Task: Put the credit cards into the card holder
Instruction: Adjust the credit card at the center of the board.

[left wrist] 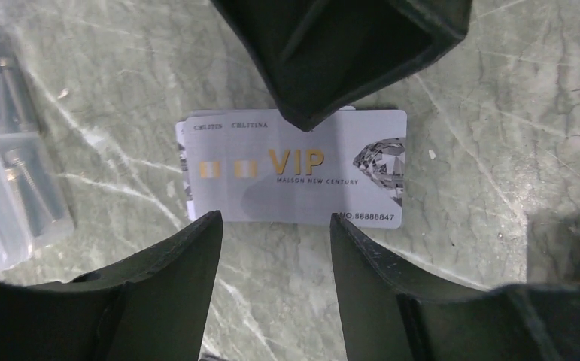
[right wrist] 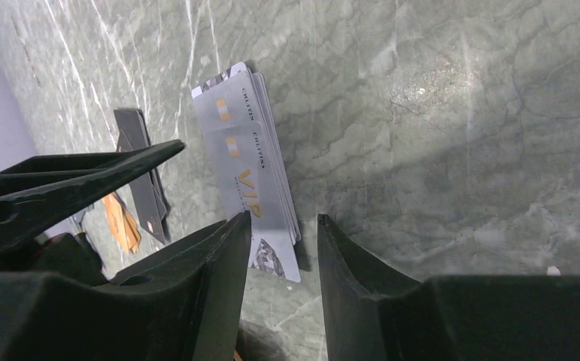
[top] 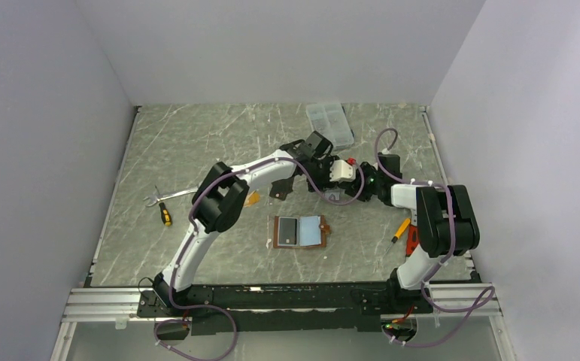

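A small stack of silver-grey credit cards (left wrist: pixel 294 169) printed "VIP" lies flat on the marble table. My left gripper (left wrist: pixel 275 226) is open, its fingertips at the stack's near long edge with nothing between them. My right gripper (right wrist: pixel 283 222) is open too, its jaws standing either side of one short end of the stack (right wrist: pixel 253 173) without touching it; one of its fingers (left wrist: pixel 332 53) overhangs the stack's far edge. Black cards (right wrist: pixel 140 173) and an orange-tan card (right wrist: pixel 121 222) lie beyond. The brown card holder (top: pixel 299 232) lies open nearer the bases, with a dark card in one pocket.
A clear compartment box (top: pixel 330 122) with screws stands at the back, close to the left gripper (left wrist: pixel 1 188). Two yellow-handled screwdrivers (top: pixel 165 214) (top: pixel 400 229) and a metal tool (top: pixel 155 198) lie at the sides. Both arms meet above the table's middle.
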Robot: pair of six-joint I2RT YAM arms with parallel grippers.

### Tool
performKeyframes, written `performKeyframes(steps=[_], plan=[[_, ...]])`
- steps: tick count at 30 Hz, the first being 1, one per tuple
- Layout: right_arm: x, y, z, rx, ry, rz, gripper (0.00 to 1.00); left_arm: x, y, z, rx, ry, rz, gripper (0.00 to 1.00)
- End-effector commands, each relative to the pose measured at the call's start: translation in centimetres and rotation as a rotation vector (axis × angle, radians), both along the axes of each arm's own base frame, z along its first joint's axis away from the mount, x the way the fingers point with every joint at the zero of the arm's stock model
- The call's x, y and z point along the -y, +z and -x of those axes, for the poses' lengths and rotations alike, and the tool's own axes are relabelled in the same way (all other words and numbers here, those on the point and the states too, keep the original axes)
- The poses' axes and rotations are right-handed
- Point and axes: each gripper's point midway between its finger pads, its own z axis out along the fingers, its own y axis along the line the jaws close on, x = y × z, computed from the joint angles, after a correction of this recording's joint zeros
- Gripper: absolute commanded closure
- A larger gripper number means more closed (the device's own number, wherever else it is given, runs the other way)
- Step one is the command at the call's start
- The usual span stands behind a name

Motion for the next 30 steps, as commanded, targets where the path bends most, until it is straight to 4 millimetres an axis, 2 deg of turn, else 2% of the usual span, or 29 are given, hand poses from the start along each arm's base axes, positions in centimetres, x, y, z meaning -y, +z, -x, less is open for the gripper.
performKeyframes(steps=[1, 13, 20, 24, 30], plan=[[-0.2, -1.4, 1.5, -0.053, 0.007, -0.035, 0.6, 0.9, 0.9, -1.4, 0.072, -0.022, 0.005, 0.4], [-1.2, -2.6, 0.8, -0.054, 0.031, -0.095, 0.64, 1.2, -0.6, -1.0, 0.064, -0.051, -0.025, 0.41], [-0.6, -3.0, 1.2, -0.066, 0.007, -0.085, 0.65, 1.9, -0.7, -0.6, 0.063, -0.082, -0.034, 0.42], [-0.3, -3.6, 1.4, -0.079, -0.007, -0.085, 0.66, 2.2, 0.0, -0.4, 0.055, -0.085, -0.012, 0.42], [0.3, -4.2, 1.6, -0.091, -0.029, -0.082, 0.68, 2.4, 3.2, -0.2, 0.054, -0.075, 0.072, 0.42]])
